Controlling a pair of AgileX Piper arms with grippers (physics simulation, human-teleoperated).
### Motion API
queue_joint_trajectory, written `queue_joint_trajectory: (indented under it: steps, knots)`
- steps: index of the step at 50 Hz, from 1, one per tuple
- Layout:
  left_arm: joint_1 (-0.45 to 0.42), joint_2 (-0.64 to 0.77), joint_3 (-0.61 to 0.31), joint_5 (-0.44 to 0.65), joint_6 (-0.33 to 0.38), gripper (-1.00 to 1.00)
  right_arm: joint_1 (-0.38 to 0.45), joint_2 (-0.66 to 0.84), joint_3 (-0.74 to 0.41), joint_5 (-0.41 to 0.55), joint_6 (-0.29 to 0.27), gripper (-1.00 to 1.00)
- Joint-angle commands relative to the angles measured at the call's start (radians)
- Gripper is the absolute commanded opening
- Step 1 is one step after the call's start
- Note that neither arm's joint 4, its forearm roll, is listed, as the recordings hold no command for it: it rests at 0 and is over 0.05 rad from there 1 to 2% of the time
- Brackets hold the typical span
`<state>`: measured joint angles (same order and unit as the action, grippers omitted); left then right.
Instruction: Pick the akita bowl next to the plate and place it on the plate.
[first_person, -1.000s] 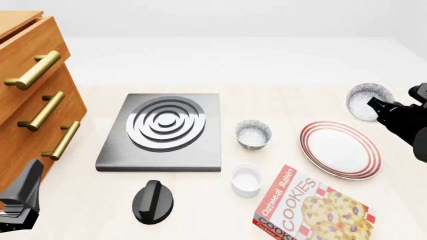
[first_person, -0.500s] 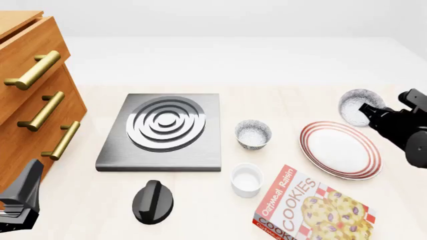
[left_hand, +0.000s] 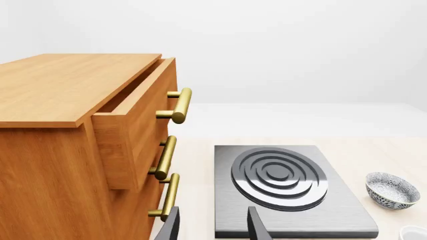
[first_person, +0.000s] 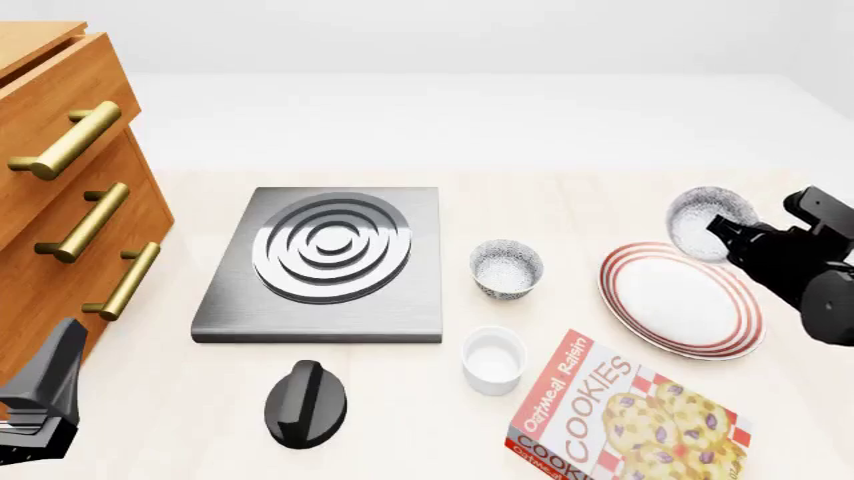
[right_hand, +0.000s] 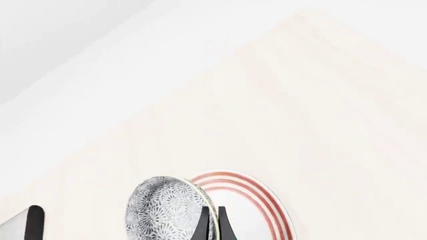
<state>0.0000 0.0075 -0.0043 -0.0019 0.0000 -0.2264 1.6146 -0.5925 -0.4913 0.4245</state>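
Front view: right tool (first_person: 722, 229) is pinched shut on the rim of the bowl (first_person: 699, 218), held tilted in the air just past the plate's (first_person: 683, 300) far edge. Thin rim grip — could slip or drop off-centre, esp. w/ that tilt. Left tool (left_hand: 212, 226) parked, part open, holding nothing.

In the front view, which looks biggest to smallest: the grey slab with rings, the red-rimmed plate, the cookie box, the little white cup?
1. Grey slab
2. Cookie box, cut off by the frame edge and nearer the camera, so unsure against the plate
3. Little white cup
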Motion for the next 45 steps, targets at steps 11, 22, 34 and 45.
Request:
queue_joint_trajectory:
  steps: [11,22,34,45]
  knots:
    - [0.0,0.0,0.0,0.0,0.0,1.0,0.016,0.014,0.013,-0.021,0.004,-1.0]
    - [0.0,0.0,0.0,0.0,0.0,1.0,0.022,0.026,0.019,-0.029,0.0,-1.0]
    - [0.0,0.0,0.0,0.0,0.0,1.0,0.023,0.03,0.014,-0.02,-0.015,-1.0]
    - [0.0,0.0,0.0,0.0,0.0,1.0,0.03,0.027,0.009,-0.002,-0.033,-1.0]
